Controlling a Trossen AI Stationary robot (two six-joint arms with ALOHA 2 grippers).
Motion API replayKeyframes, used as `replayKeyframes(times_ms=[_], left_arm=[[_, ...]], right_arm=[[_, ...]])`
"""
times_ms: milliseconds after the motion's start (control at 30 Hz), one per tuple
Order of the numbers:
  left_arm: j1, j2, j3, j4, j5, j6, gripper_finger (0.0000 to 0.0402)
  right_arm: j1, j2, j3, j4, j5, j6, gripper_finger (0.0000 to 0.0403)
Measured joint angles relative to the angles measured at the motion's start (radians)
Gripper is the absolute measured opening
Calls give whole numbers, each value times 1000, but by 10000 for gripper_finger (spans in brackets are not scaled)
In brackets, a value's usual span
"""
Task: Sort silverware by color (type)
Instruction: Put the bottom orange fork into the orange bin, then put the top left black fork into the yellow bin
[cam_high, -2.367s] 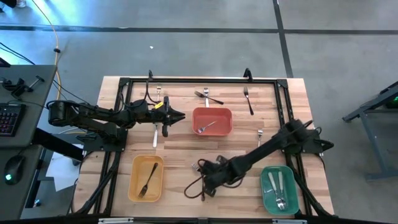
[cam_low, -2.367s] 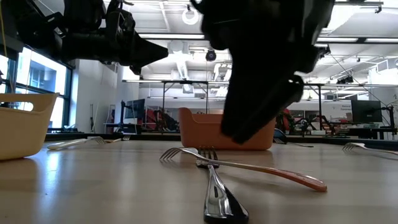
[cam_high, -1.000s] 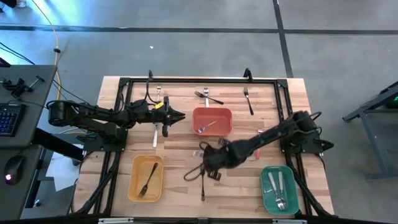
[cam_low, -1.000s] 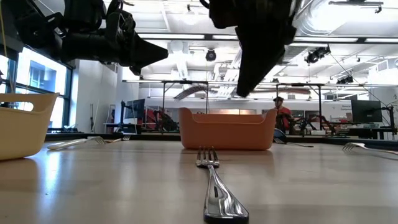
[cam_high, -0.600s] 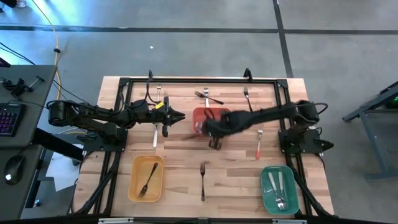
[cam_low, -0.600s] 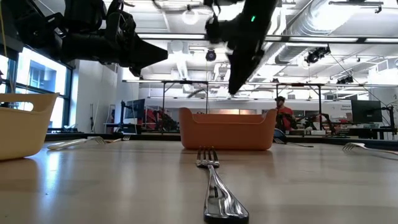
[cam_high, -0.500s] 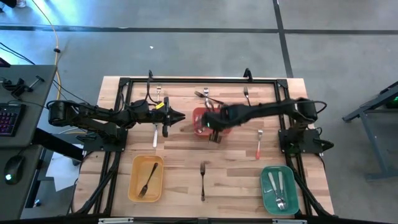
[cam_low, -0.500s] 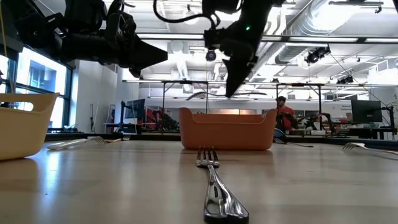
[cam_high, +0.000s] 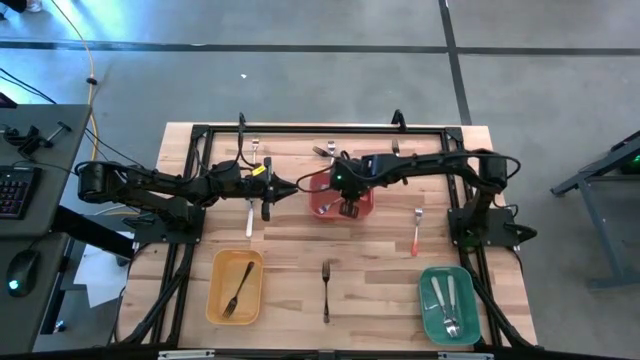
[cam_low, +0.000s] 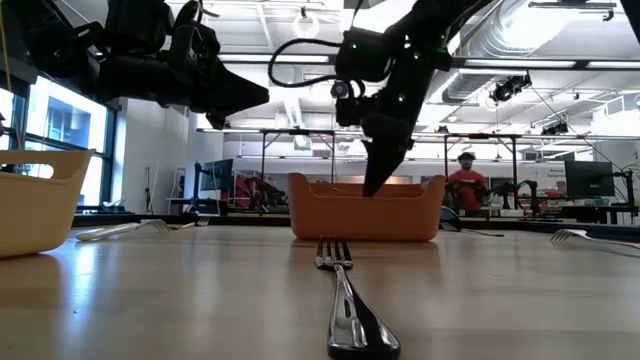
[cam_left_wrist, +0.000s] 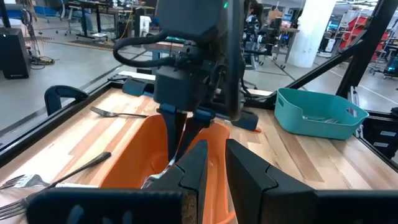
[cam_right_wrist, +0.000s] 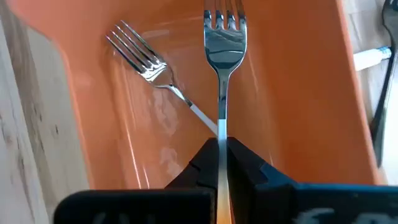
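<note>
My right gripper (cam_right_wrist: 221, 144) points down into the red bin (cam_high: 322, 184) at the table's far middle, shut on a silver-headed fork (cam_right_wrist: 222, 37) whose tines point down toward the bin's floor. A second fork (cam_right_wrist: 149, 65) lies on that floor. My left gripper (cam_left_wrist: 216, 147) hovers just left of the red bin, fingers slightly apart, with nothing between them. More silverware lies loose on the table: a dark fork (cam_high: 325, 290) near the middle and a red-handled one (cam_high: 416, 232) to the right. My right gripper pinches the fork's handle well behind the head between its two fingers. The fingers come from above and lie along the fork. It hangs head-down inside the red bin; whether the tines touch the floor cannot be told.
A yellow bin (cam_high: 214, 300) at the near left holds a dark fork. A green bin (cam_high: 430, 310) at the near right holds silver utensils. More forks lie along the far edge (cam_high: 335, 153) (cam_high: 399, 160), and a white-handled one (cam_high: 249, 215) lies below my left gripper.
My right gripper has swung from the table's near middle toward the far edge, carrying the fork, and has come down with it into the red bin. The dark fork on the near middle has stayed where it lay.
</note>
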Motion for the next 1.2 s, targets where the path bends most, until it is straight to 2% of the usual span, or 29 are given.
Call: replayKeyframes(times_ms=[333, 700, 800, 1033, 1200], left_arm=[[0, 0, 0, 2, -4, 7, 46], [0, 0, 0, 2, -5, 0, 46], [0, 0, 0, 2, -4, -8, 46], [0, 0, 0, 1, -4, -36, 46], [0, 0, 0, 1, -4, -36, 46]], right_arm=[[-52, 0, -69, 100, -102, -33, 0], [-56, 0, -78, 152, -135, -55, 1], [-56, 0, -78, 155, -148, -60, 15], [-57, -1, -77, 156, -149, -71, 85], [-59, -43, -45, 86, -145, -119, 83]])
